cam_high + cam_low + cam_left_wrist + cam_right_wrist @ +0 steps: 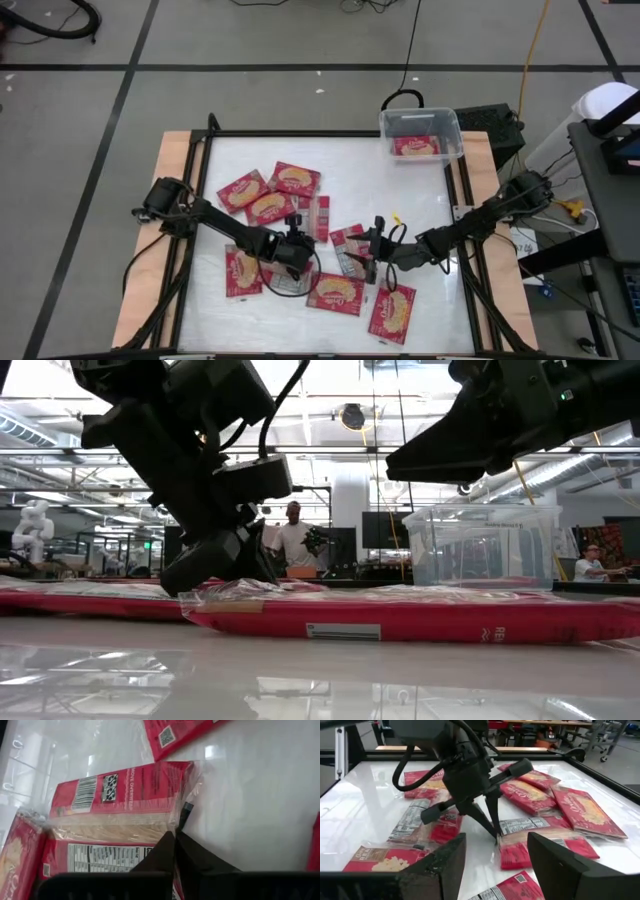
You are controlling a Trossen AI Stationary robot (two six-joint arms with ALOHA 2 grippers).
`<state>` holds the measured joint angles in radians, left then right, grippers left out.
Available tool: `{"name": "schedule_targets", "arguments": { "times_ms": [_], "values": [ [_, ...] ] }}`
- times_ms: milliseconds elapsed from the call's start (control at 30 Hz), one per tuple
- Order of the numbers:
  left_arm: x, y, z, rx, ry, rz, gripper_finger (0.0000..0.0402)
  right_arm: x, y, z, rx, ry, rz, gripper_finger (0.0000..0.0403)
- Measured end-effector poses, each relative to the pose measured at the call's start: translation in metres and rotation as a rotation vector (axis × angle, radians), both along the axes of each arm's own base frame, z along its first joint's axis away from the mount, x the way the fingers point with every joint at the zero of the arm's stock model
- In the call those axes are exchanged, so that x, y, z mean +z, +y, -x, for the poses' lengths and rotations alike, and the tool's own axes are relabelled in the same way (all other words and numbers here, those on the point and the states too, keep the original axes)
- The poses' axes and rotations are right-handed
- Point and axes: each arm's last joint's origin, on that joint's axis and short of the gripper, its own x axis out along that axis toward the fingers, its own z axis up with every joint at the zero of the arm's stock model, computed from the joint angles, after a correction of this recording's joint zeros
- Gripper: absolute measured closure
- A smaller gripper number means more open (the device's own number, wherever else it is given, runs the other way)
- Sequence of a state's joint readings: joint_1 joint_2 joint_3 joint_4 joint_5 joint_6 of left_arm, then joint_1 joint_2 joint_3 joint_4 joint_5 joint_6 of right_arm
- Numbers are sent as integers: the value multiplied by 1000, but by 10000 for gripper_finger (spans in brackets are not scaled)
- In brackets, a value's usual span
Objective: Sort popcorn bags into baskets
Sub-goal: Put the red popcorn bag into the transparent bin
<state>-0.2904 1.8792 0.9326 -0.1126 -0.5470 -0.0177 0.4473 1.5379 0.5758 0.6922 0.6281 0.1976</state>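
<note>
The left gripper [495, 836] has its jaws pinched together on the clear wrapper edge of a flat red popcorn packet lying printed-back-up [125, 812] on the white counter [350, 190], likely because that thin seam is the easiest place to lift it. The right gripper [377, 247] waits just beside it, jaws spread and empty. Other red popcorn packets [270, 190] lie scattered around both. The clear plastic bin [421, 133], holding one packet, sits well apart at the far right corner.
</note>
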Motion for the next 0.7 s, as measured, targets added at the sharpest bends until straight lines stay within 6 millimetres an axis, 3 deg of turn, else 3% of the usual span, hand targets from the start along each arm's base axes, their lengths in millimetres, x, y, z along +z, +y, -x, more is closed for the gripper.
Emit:
{"name": "schedule_targets", "arguments": {
  "times_ms": [133,300,500,700],
  "values": [
    [20,1,4,-26,-35,-6,396,0,0,0,-4,-1,1,200],
    [68,5,11,-47,-164,74,398,6,2,-6,-13,18,19,200],
    [120,21,27,-88,-289,238,399,28,9,-24,-91,110,67,200],
    [145,39,46,-102,-300,324,399,43,14,-31,-108,111,58,193]
  ]
}}
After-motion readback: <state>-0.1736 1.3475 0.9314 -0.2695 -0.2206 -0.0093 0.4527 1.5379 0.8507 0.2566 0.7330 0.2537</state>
